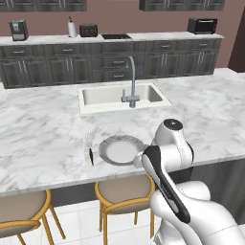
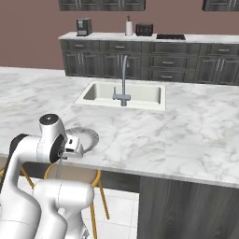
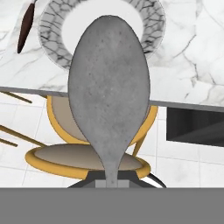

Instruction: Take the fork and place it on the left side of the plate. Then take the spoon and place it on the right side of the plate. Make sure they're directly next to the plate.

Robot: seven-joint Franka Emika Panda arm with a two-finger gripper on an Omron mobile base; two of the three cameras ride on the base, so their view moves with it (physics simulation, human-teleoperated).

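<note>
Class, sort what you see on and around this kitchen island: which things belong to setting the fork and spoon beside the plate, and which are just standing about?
Belongs to the job:
fork, lying left of the plate
plate
spoon, held in the shut gripper

Just standing about:
sink and faucet
stools
coffee machine
toaster

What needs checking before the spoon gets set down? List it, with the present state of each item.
1. All-grey metal spoon clamped in the gripper: ok.
2. Fork with silver tines and dark brown handle lying by the left side of the round grey-rimmed plate: ok.
3. Fork touching the plate rim: no.
4. Marble counter right of the plate free: cannot tell, arm in front.
5. Spoon placed on the counter: not ok.
</note>
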